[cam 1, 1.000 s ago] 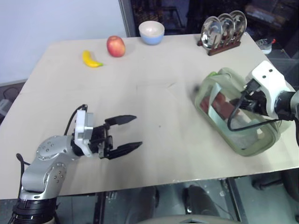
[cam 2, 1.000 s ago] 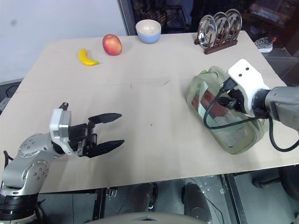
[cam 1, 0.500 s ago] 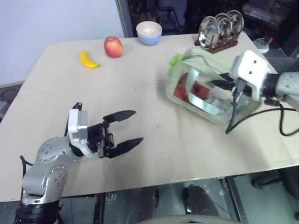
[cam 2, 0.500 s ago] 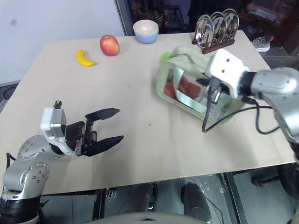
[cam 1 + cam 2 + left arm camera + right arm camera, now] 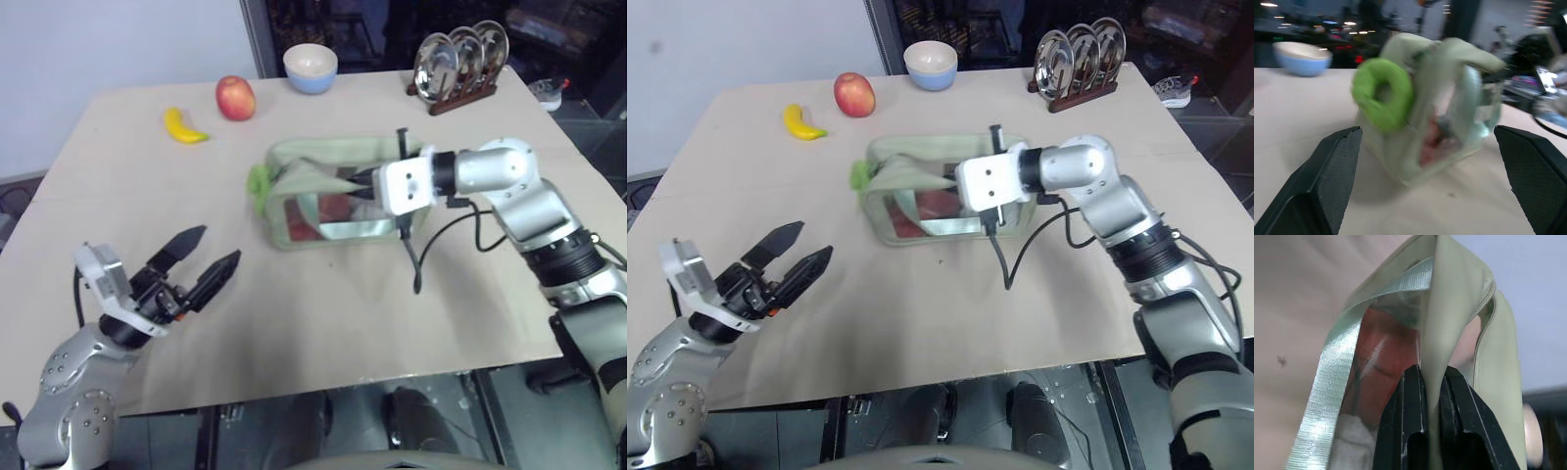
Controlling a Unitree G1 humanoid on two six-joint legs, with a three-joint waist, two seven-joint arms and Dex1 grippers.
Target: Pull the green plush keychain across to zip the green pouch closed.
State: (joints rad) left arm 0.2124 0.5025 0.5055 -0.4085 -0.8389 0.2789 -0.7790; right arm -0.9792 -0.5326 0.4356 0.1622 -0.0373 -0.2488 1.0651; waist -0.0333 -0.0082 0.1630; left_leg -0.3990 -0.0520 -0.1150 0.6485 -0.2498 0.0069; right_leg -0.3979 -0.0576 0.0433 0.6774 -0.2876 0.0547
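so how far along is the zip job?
Done: the right gripper is shut on a fold of the pouch and holds it mid-table, keychain end toward the left gripper. In hand: the left gripper is open with the keychain in front of it in its wrist view, not touching. Left: grasp the keychain and pull the zip closed; the top looks still open.

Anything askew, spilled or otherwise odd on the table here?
The green pouch looks slack, with a loose flap pinched in the right end effector rather than sitting flat. The green plush keychain hangs at its far end. Nothing is spilled; banana and apple lie undisturbed.
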